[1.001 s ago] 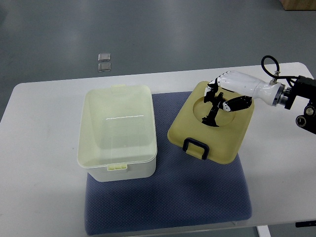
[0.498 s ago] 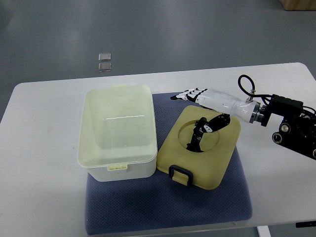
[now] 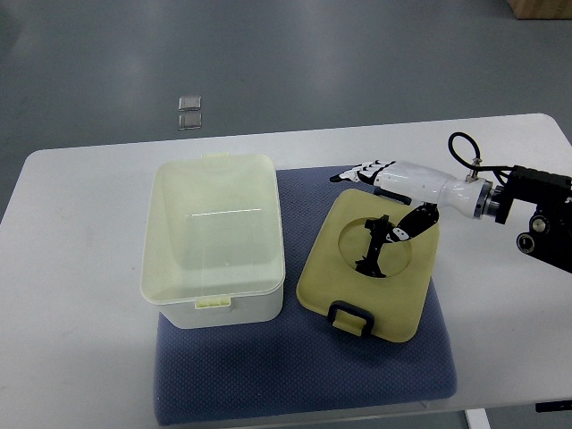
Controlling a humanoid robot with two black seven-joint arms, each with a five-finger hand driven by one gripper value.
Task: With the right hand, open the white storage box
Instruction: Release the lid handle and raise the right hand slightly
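Lid [image 3: 371, 277] slid back toward three o'clock; my right hand [image 3: 386, 201] is open above it. One open box [image 3: 213, 237], one mat [image 3: 304, 375], two tiles [image 3: 189, 112] at twelve.

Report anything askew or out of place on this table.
The yellowish plastic lid lies off the white storage box, skewed on the blue mat. The right hand is open above the lid. Nothing spilled or damaged.
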